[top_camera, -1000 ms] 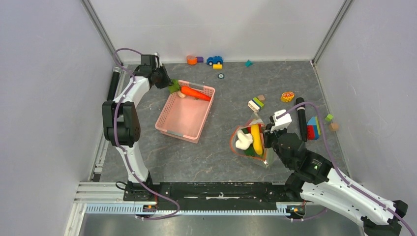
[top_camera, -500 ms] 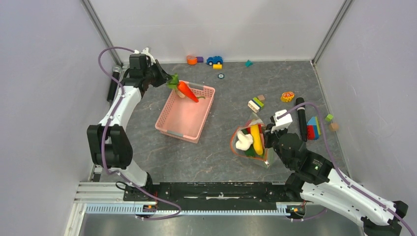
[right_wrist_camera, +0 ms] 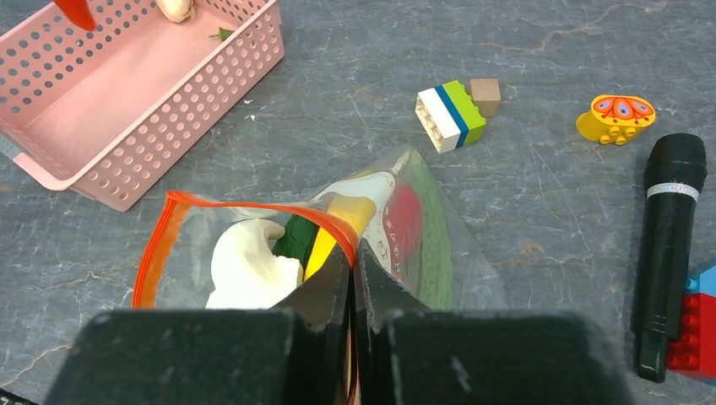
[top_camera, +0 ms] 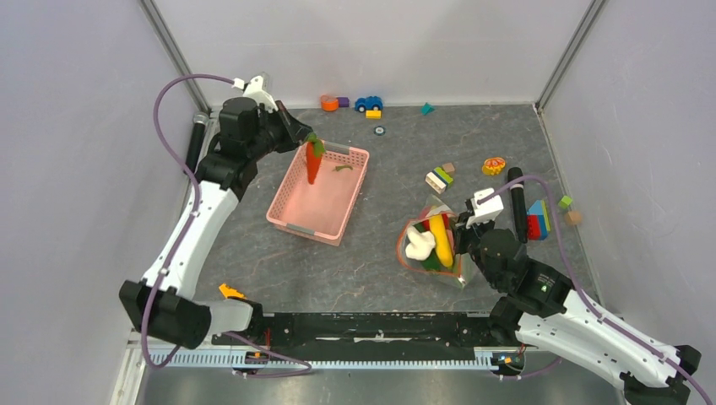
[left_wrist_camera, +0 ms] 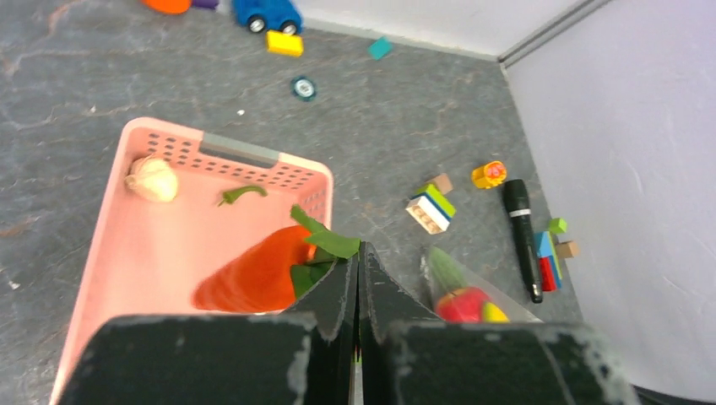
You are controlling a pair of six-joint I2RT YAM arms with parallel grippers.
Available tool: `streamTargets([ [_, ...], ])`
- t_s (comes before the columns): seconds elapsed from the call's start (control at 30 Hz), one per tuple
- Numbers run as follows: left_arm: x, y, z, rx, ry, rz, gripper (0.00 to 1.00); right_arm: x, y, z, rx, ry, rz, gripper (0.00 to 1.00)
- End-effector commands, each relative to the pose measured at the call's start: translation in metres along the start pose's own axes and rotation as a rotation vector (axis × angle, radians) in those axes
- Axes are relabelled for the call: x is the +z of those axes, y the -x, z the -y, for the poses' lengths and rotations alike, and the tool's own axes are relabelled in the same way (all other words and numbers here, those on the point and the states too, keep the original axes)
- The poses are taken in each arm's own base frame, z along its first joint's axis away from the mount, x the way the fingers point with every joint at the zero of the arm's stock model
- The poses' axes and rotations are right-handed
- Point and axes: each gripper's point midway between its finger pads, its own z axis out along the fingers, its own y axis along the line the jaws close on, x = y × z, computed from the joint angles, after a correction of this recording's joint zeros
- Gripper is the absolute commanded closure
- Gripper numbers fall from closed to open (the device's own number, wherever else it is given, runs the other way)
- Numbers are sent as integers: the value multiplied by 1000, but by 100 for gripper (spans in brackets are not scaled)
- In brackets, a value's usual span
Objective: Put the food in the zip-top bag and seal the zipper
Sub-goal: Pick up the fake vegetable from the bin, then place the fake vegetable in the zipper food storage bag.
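Loose toys litter the tabletop (top_camera: 338,270): a blue car (top_camera: 368,103) and small blocks by the back wall, a striped block (top_camera: 438,178) and a black microphone (top_camera: 516,203) near the bag. The pink basket (top_camera: 317,202) sits left of centre, holding a pale garlic-like piece (left_wrist_camera: 153,178) and a small green chili pepper. The zip-top bag (right_wrist_camera: 439,245) lies right of centre, its orange-red zipper (right_wrist_camera: 253,208) mouth gaping, with the white mushroom (right_wrist_camera: 245,266), yellow banana (top_camera: 440,239) and red tomato (right_wrist_camera: 405,215) inside. The left pincer (left_wrist_camera: 358,268), closed on the leafy top, dangles the carrot (top_camera: 313,159) tip-down over the basket's far end. The right pincer (right_wrist_camera: 353,257) pinches the bag's mouth edge shut between its fingers, arm low beside it.
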Motion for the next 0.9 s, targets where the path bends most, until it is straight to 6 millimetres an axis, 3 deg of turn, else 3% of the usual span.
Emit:
streamTargets([
  [0.0,-34,17,44,24,-61,90,98,-2,26,-6,87,14,57,95],
  [0.27,-67,25,135,90,-281,131,98,6,31,-31,130,75,-18,96],
  [0.47,-88,30,185,110,-449,121,98,17,46,-59,117,154,-63,97],
  [0.73,-120,36,218,138,-597,126,98,27,74,-89,135,245,-59,98],
  [0.87,-132,39,227,145,-645,135,98,36,77,-96,159,248,-77,99],
])
